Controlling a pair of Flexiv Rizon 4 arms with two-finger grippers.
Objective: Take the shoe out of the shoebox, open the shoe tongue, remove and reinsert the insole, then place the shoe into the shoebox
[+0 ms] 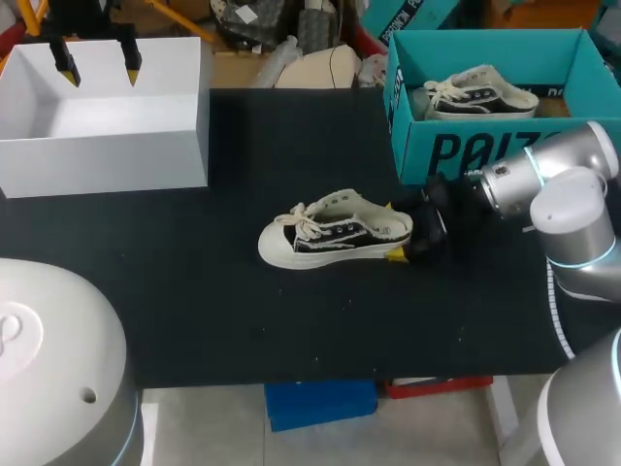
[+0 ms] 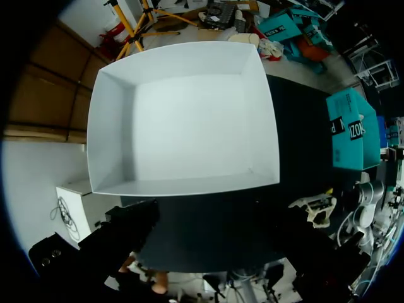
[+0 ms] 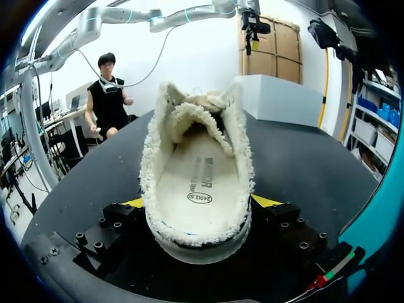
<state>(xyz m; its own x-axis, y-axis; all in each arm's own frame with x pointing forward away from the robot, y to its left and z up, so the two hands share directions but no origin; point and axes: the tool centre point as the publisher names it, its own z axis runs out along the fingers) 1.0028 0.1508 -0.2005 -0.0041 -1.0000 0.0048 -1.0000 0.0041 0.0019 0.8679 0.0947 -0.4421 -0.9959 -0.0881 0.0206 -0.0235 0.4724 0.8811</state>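
Head view: shoe [image 1: 335, 231] sits upright on its sole near the middle of the black table [image 1: 243, 320], toe toward the left arm's side, heel toward the right arm. It is cream with a black side panel, and its white laces [image 1: 309, 221] are tied. Right gripper [image 1: 393, 233] comes in low from the right side and is at the heel.

Right wrist view: fingers [image 3: 136, 203] sit on both sides of the heel, yellow tips against the fleecy collar, but it is still open and not clamped on the shoe. Insole [image 3: 199, 183] is in place inside, lying flat with its printed mark showing. The tongue lies folded over the front of the opening.

Teal shoebox [image 1: 456, 150] is at the far right of the table, behind the right arm and well apart from the shoe. A second shoe [image 1: 480, 92] lies inside it.

White box [image 1: 107, 146] is at the far left corner, open side up. Left gripper [image 1: 97, 60] hangs above it with its fingers wide apart and nothing between them. Left wrist view looks straight down into the box interior.
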